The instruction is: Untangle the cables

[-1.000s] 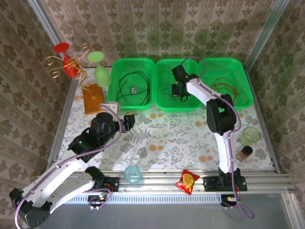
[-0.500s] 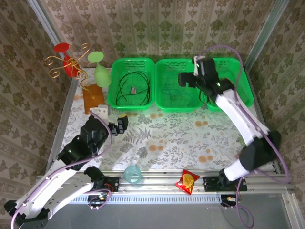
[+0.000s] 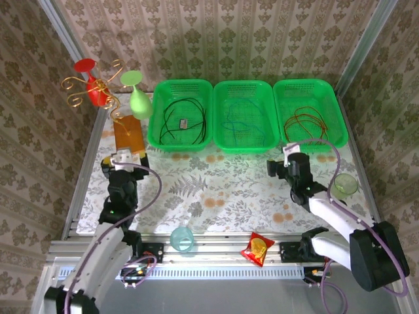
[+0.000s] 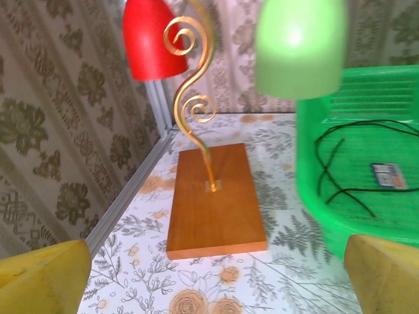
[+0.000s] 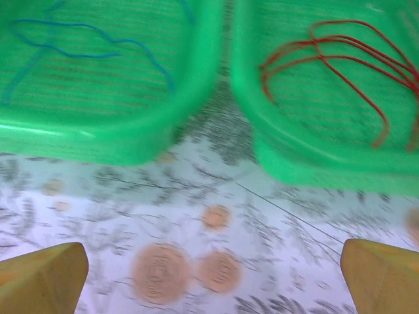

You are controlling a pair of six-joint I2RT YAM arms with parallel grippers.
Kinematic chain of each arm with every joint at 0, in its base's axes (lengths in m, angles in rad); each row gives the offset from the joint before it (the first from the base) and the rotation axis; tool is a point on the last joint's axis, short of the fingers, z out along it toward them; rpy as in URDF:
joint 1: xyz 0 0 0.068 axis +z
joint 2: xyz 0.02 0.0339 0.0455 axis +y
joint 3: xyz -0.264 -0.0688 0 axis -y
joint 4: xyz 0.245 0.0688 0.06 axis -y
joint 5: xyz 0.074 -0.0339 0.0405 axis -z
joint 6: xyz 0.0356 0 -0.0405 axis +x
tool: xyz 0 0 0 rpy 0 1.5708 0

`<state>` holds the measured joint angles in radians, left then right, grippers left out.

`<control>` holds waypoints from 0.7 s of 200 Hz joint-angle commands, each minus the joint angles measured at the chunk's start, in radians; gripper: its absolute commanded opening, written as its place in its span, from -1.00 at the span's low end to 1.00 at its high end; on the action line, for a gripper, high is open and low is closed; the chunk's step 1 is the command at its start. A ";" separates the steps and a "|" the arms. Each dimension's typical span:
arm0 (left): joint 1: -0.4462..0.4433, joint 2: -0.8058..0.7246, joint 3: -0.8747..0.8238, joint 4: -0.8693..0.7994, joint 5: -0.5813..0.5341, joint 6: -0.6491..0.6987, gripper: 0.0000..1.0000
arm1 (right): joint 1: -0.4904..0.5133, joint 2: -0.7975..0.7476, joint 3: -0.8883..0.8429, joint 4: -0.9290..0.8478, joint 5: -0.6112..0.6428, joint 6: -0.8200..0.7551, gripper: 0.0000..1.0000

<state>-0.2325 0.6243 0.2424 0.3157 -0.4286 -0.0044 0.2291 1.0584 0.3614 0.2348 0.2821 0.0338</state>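
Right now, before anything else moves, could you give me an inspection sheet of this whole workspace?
Surface: table under a floral cover.
Job's things: black cable in the left green basket, blue cable in the middle basket, red-orange cable in the right basket; one per basket, apart.
Clutter: goblet stand with red goblet and green goblet, teal cup, green cup, snack packet.
Grippers: left gripper open, empty, facing the stand; right gripper open, empty, facing the baskets.
Cables: left purple hose and right purple hose loop off the arms, clear of the baskets.
Surroundings: patterned wallpaper, metal frame rail at the near edge.
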 commanded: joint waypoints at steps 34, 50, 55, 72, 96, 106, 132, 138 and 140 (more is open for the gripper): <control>0.102 0.229 -0.074 0.520 0.049 -0.013 1.00 | -0.100 0.035 -0.096 0.357 0.056 0.065 1.00; 0.112 0.278 -0.076 0.557 0.045 -0.001 1.00 | -0.109 0.113 -0.096 0.483 0.076 0.008 1.00; 0.116 0.292 -0.075 0.560 0.048 -0.001 1.00 | -0.117 0.137 -0.091 0.511 0.082 0.002 1.00; 0.123 0.344 -0.066 0.575 0.075 0.016 1.00 | -0.148 0.221 -0.066 0.593 0.086 0.001 1.00; 0.133 0.463 -0.055 0.638 0.101 0.048 1.00 | -0.175 0.324 -0.035 0.649 0.015 0.039 1.00; 0.137 0.533 -0.056 0.681 0.112 0.049 1.00 | -0.175 0.401 -0.045 0.735 -0.009 0.033 1.00; 0.139 0.737 -0.076 0.852 0.142 0.061 1.00 | -0.174 0.477 -0.052 0.818 -0.041 0.015 1.00; 0.138 0.787 -0.077 0.902 0.153 0.067 1.00 | -0.174 0.473 -0.042 0.792 -0.043 0.015 1.00; 0.139 0.804 -0.077 0.920 0.156 0.071 1.00 | -0.173 0.468 -0.036 0.778 -0.043 0.016 1.00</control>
<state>-0.1020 1.2888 0.1780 1.0134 -0.3271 0.0307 0.0551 1.5051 0.3080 0.9024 0.2699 0.0582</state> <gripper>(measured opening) 0.999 0.999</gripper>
